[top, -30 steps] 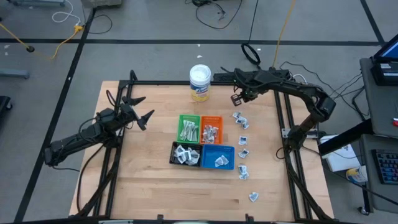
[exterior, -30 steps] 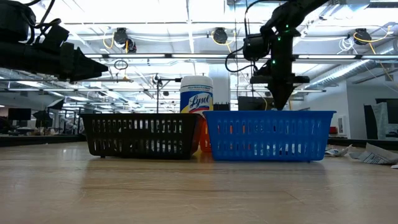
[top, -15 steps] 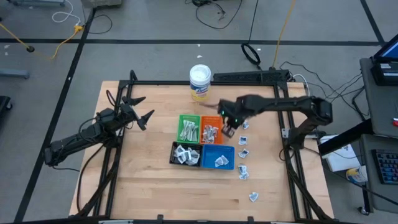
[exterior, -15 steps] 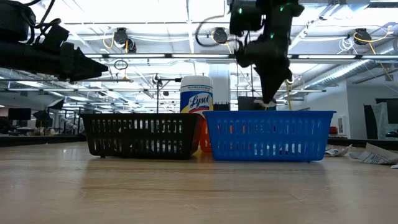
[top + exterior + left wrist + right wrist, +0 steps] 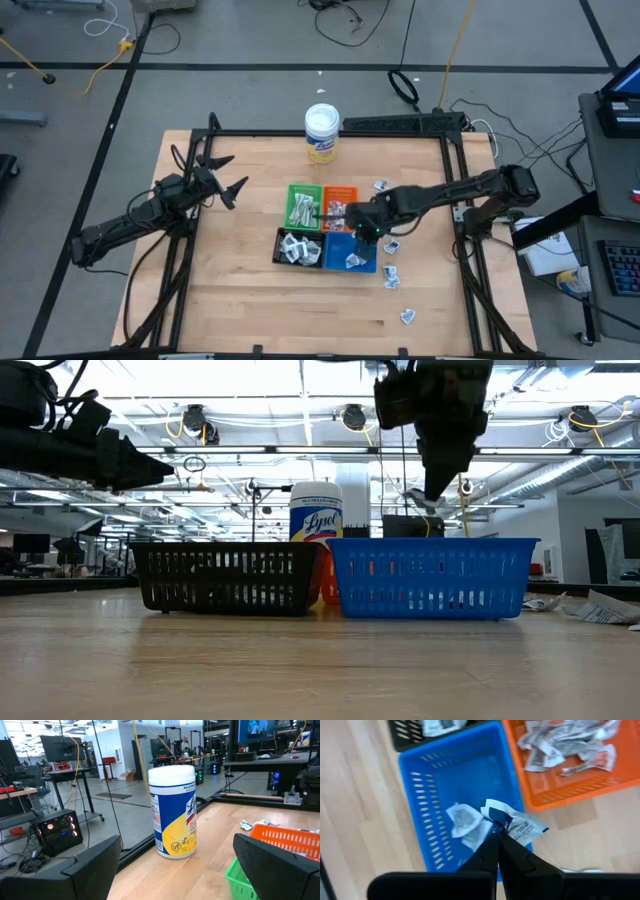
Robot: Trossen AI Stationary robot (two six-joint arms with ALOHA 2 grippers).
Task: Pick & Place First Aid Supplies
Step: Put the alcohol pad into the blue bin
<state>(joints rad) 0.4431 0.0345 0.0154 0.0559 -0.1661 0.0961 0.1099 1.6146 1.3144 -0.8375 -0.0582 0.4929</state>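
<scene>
High view: the right gripper hangs over the blue tray, clenched; the left gripper waits spread wide near the worktop's left side.

Low view: the right gripper is above the blue tray.

Right wrist view: its tips pinch a crumpled white packet with dark blue print, above two packets lying in that tray.

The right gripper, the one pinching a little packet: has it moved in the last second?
Yes. The right gripper swung from beside the white-lidded tub to above the blue tray, shut on a packet.
</scene>
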